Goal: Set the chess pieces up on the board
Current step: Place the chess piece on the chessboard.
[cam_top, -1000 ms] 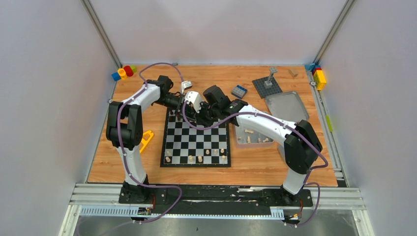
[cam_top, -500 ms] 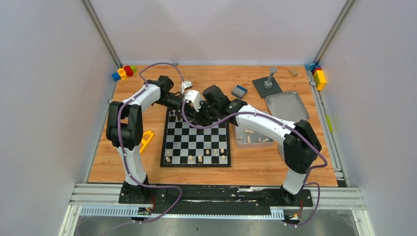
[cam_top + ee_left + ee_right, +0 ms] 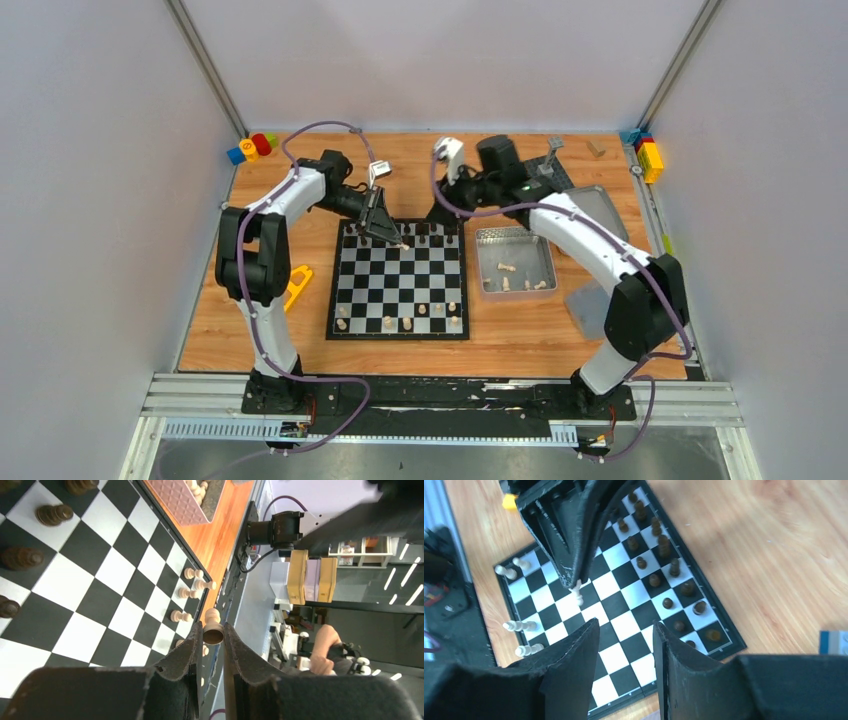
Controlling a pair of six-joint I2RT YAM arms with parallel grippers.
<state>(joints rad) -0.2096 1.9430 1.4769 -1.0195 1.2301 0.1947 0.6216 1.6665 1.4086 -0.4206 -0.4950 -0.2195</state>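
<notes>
The board [image 3: 398, 283] lies mid-table. Dark chess pieces [image 3: 425, 240] stand along its far rows, and pale chess pieces [image 3: 406, 323] stand near its front edge. My left gripper [image 3: 393, 236] hangs over the board's far part, shut on a pale pawn [image 3: 213, 629] whose round base faces the wrist camera. From the right wrist the same pawn [image 3: 577, 593] shows at the tips of the left fingers [image 3: 574, 555]. My right gripper [image 3: 624, 630] is open and empty, raised over the board's far right edge [image 3: 440, 212].
A pale pink plastic box with loose pale pieces sits right of the board. Its grey lid [image 3: 600, 203], a studded grey plate [image 3: 540, 178] and toy bricks [image 3: 250, 148] lie at the back. A yellow tool [image 3: 298, 285] lies left of the board.
My right arm has drawn back from the left gripper toward the back right, and its jaws have opened. The left gripper now shows with the pale pawn in it.
</notes>
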